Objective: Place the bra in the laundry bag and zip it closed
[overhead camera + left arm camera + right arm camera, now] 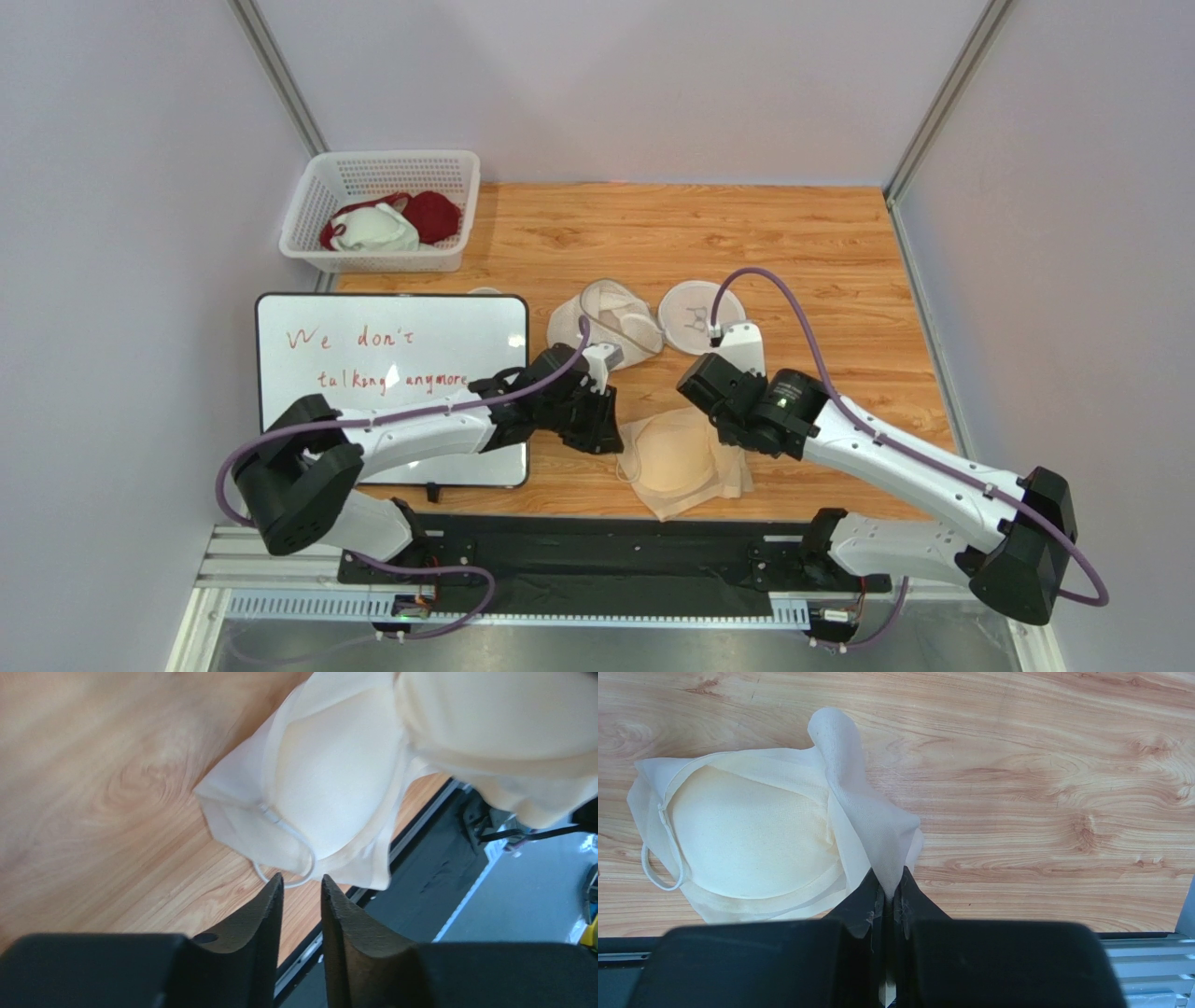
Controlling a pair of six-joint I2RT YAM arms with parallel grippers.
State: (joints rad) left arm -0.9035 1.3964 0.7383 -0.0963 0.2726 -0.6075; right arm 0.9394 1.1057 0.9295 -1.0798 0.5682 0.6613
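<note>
Your soft, pale beige padded bra (673, 459) lies on the wooden tabletop (842, 266) near its front edge, between your two arms. Your right jaws are pinched closed on a fold of the bra's sheer whitish side fabric, at the garment's right edge. In the right wrist view the bra (749, 836) lies cup-up to the left of those jaws. Your left jaws stand a narrow gap apart with nothing between them, at the bra's left side. In the left wrist view the bra (330, 777) sits just beyond their tips, and its thin strap loop (309, 855) is right ahead of the gap but not inside it. The round off-white mesh laundry bag (617, 325) lies unzipped farther back, its flat round lid spread open beside its deeper body, apart from the bra.
</note>
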